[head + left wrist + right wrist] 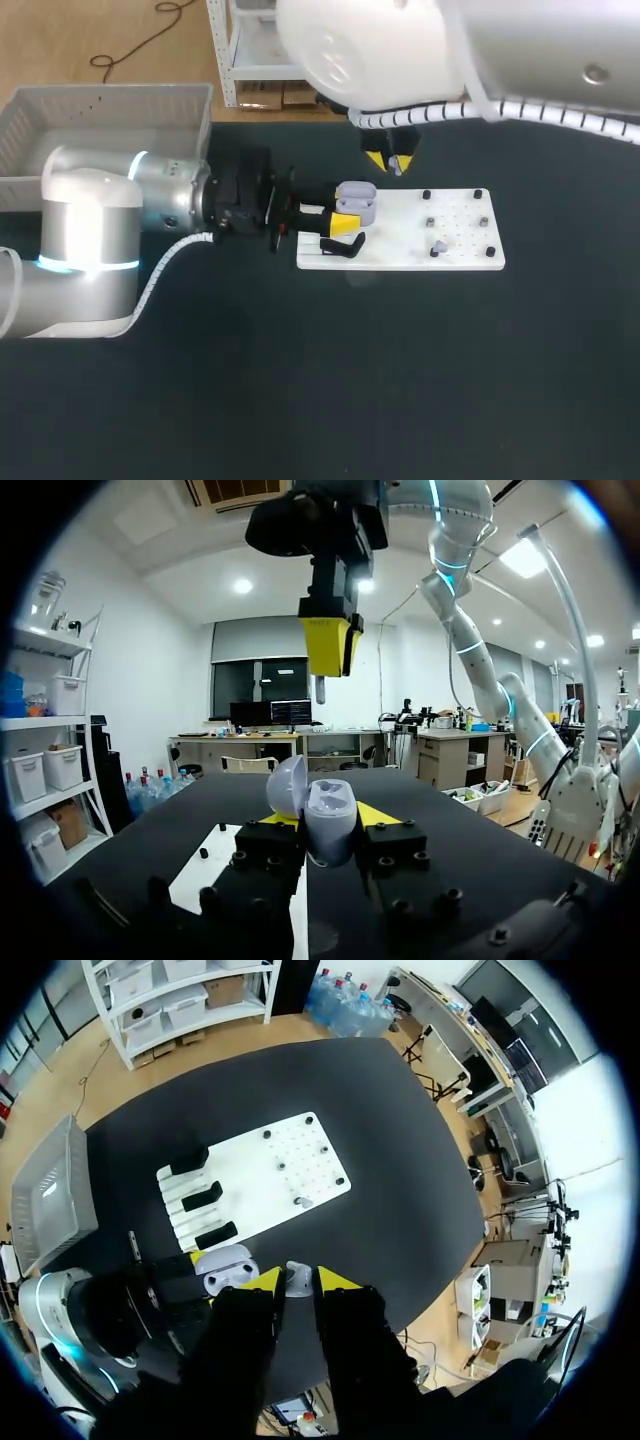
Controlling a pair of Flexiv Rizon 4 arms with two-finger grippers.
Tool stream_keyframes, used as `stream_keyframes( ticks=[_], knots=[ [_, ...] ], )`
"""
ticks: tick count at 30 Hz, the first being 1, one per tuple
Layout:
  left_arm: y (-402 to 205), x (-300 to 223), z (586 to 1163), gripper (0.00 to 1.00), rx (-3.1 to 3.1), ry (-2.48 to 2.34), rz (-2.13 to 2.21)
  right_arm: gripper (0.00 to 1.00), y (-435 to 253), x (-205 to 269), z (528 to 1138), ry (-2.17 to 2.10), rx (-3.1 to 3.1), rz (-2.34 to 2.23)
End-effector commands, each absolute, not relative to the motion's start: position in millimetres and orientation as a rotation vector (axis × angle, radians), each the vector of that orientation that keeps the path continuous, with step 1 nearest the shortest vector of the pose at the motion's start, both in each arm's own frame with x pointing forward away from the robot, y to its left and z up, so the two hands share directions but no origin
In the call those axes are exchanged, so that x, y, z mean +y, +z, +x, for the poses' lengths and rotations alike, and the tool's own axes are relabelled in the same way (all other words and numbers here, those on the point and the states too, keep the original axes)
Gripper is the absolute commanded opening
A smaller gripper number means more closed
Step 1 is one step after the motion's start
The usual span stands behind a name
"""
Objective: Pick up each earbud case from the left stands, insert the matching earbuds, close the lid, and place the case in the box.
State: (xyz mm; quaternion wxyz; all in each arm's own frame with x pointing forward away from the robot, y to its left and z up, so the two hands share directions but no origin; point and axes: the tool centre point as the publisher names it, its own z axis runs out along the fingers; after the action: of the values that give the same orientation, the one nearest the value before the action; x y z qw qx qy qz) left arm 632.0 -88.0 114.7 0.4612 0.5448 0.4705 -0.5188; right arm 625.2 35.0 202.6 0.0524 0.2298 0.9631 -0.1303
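Left gripper [322, 828] is clamped on the open lavender earbud case [330, 805], held over the left end of the white board [455, 245]. Right gripper [390, 160] hangs near, above the case, with a small grey earbud [318, 688] pinched between its tips. Grey box [100, 105] sits well apart, at the far left.

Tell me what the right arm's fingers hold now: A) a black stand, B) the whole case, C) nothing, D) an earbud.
D: a small grey earbud sits pinched between the right fingers, near the open case.
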Motion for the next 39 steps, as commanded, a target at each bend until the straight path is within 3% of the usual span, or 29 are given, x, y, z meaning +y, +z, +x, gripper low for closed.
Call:
stream_keyframes(
  ticks=[1,39],
  knots=[
    [114,-88,633,0.00,1.156,-1.277,1.342,0.00,203,34,625,-0.393,2.927,0.700],
    [114,-88,633,0.00,1.156,-1.277,1.342,0.00,172,73,620,-0.376,2.920,0.924]
  ],
)
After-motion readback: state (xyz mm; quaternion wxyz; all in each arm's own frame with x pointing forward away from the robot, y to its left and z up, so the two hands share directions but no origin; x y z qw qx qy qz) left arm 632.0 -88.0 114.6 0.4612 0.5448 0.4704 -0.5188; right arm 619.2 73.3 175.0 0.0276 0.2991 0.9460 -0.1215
